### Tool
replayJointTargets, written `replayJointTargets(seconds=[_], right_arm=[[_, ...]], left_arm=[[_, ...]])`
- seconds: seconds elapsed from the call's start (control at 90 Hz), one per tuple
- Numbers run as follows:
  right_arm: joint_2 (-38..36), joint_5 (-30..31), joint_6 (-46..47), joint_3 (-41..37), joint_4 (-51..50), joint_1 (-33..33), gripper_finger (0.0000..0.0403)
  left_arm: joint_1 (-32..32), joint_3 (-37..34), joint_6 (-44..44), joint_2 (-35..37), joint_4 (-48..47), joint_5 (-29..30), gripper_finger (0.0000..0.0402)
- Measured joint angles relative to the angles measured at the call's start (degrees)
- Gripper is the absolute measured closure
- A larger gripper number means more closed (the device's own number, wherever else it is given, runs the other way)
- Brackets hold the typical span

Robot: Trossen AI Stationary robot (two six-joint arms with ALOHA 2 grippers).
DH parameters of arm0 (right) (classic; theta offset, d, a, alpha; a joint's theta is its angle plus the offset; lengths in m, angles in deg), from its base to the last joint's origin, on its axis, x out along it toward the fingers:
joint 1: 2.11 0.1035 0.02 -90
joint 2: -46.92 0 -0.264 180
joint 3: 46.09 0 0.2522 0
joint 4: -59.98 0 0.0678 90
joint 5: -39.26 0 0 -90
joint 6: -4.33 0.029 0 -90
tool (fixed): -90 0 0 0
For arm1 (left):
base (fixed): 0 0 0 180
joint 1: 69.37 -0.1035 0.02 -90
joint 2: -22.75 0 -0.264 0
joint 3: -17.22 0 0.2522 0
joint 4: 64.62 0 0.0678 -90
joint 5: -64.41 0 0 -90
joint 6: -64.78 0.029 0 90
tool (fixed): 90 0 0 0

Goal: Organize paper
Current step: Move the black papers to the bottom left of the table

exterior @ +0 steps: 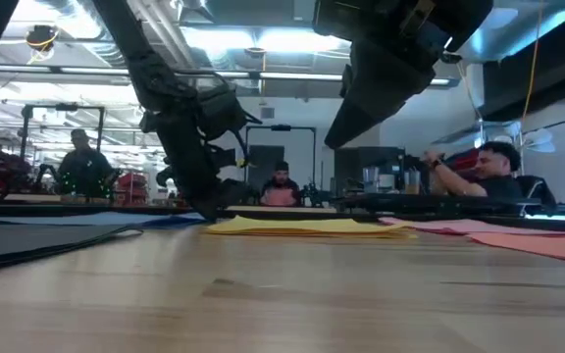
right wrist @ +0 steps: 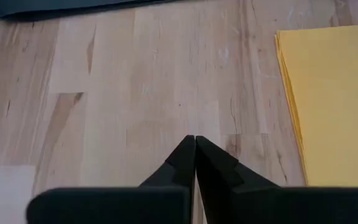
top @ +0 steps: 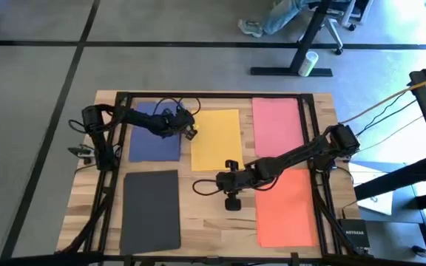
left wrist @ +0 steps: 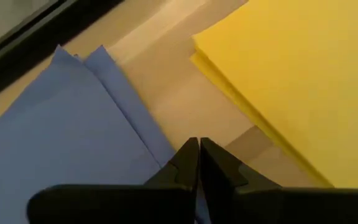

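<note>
1. On the wooden table [top: 205,185] lie five lots of paper, apart from one another: navy blue sheets [top: 154,133], yellow stack [top: 217,139], pink sheet [top: 277,122], orange sheet [top: 285,207], dark grey sheet [top: 152,210].
2. My left gripper [left wrist: 199,149]: fingers pressed together with nothing between them; its tip sits at the navy blue sheets' edge nearest the yellow stack (two blue corners show there, fanned out of line).
3. My right gripper [right wrist: 194,146]: likewise clenched and empty; it is over bare wood between the dark grey sheet and the yellow stack, touching no paper that I can see.
4. Step in hand, by my judgement: squaring up the navy blue sheets with the left fingertip; the other colours already lie fairly straight.
5. Next move calls for a light push along the blue edge so the upper sheet slides over the lower without buckling; the right arm need only keep clear.
</note>
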Motion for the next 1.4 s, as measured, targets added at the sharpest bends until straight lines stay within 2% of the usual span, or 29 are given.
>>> replayJointTargets(seconds=[0.467, 0.656, 0.767, 1.122, 1.4], right_arm=[[0.0, 0.0, 0.2, 0.0, 0.0, 0.0, 0.0403], [0.0, 0.0, 0.2, 0.0, -0.1, 0.0, 0.0403], [0.0, 0.5, 0.2, 0.0, -0.1, 0.0, 0.0403], [0.0, 1.4, 0.2, 0.0, 0.0, 0.4, 0.0403], [0.0, 1.4, 0.5, 0.0, 0.0, 0.4, 0.0403]], left_arm=[[0.2, -0.3, -0.7, 1.9, -4.9, 1.1, 0.0402], [3.4, -0.3, -3.0, 5.2, -10.3, -4.4, 0.0402], [5.7, -0.2, -2.7, 5.1, -12.7, -5.3, 0.0402], [8.2, -0.6, -3.3, 5.2, -19.4, -4.8, 0.0402], [10.1, -0.9, -4.8, 5.1, -22.5, -2.2, 0.0402]])
